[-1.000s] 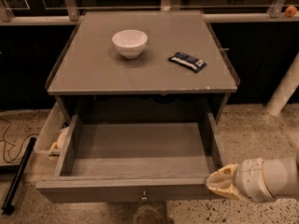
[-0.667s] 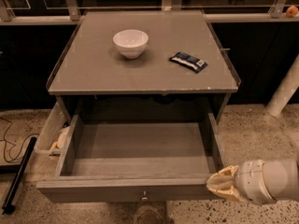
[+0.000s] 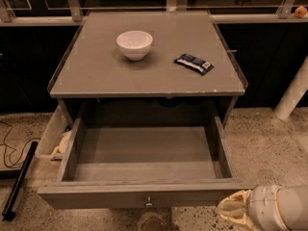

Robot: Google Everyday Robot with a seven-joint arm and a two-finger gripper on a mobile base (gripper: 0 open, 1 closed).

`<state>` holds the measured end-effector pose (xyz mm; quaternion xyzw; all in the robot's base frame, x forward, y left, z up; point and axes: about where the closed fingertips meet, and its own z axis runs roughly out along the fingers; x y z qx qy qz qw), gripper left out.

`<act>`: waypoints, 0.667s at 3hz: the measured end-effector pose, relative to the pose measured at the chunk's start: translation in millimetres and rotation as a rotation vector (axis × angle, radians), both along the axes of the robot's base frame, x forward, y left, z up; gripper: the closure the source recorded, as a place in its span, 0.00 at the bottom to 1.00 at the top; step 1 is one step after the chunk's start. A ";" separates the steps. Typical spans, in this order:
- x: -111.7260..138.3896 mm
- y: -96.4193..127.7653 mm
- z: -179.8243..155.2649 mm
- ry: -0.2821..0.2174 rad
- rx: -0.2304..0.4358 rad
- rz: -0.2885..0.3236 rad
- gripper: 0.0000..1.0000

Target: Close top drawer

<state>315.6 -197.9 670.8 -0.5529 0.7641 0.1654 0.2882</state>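
The top drawer (image 3: pixel 144 196) is a wide grey wooden drawer, pulled far out of the grey cabinet and empty inside. Its flat front faces me, with a small round metal knob (image 3: pixel 148 202) at centre. My gripper (image 3: pixel 232 211) is at the bottom right, just below and to the right of the drawer front's right corner, close to it. The arm's white wrist (image 3: pixel 279 208) runs off the right edge.
A white bowl (image 3: pixel 134 44) and a dark blue packet (image 3: pixel 193 63) lie on the cabinet top (image 3: pixel 144 76). A pale bin (image 3: pixel 53 134) sits left of the cabinet, with a black pole (image 3: pixel 18 182) and cable on the floor. A white post (image 3: pixel 292 93) stands at right.
The gripper has shifted very slightly, staying by the drawer's front right corner. The drawer stands open as before.
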 end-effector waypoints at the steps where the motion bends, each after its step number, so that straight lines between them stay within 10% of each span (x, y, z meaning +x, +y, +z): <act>1: -4.3 5.7 -10.3 0.011 -0.006 0.013 1.00; 2: 3.6 14.8 -29.4 0.030 -0.006 0.023 1.00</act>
